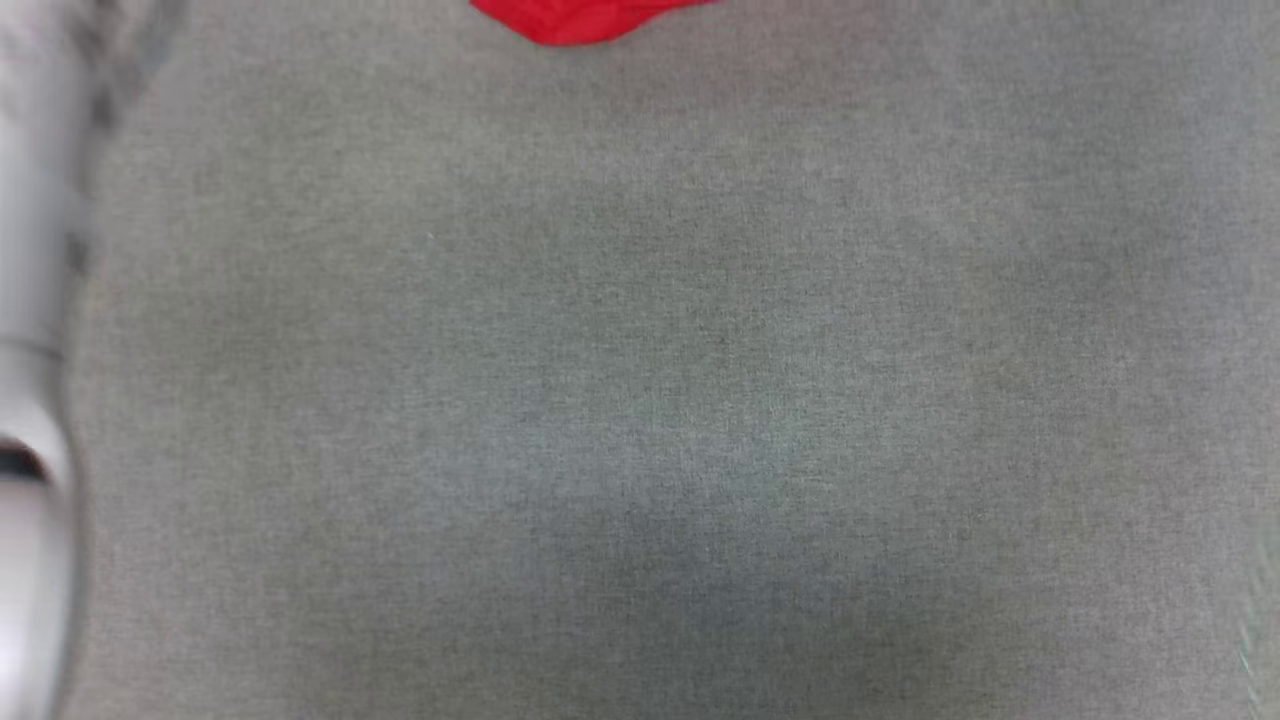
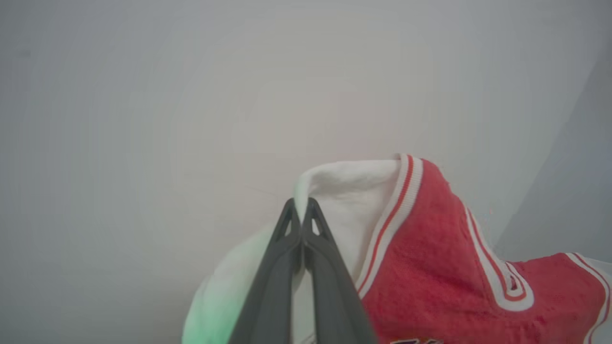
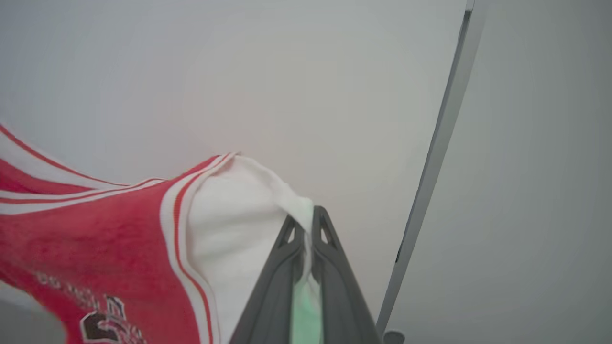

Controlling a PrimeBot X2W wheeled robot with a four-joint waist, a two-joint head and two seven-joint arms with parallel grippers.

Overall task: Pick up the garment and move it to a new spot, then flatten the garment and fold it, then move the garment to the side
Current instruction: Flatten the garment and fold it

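Garment: the red garment (image 2: 430, 248) hung lifted above the grey surface (image 1: 640, 400), stretched between the two grippers.
Garment in the head view: a red tip showed at the far edge of the grey surface, near the middle. Whether it touched the cloth could not be told.
Left gripper: the left gripper (image 2: 300, 203) had its fingers pressed together, pinching a fold of one white sleeve (image 2: 349, 200) at the tips.
Right gripper: the right gripper (image 3: 305, 215) was clamped on the other white sleeve (image 3: 229, 215), with a thin ridge of fabric caught between the fingers.
Trim: the striped trim (image 2: 392, 215) ran between the sleeve and the red body, just beside the left gripper's fingers.
Numerals: the dark numerals (image 3: 103, 325) sat low on the red chest, partly cut off by the frame.
Forearm: a pale forearm (image 1: 30, 350), probably the robot's left though heavily blurred, stood along the left edge of the grey surface.
Bar: a slim grey bar (image 3: 440, 143) slanted upward behind the right gripper, apart from the garment.
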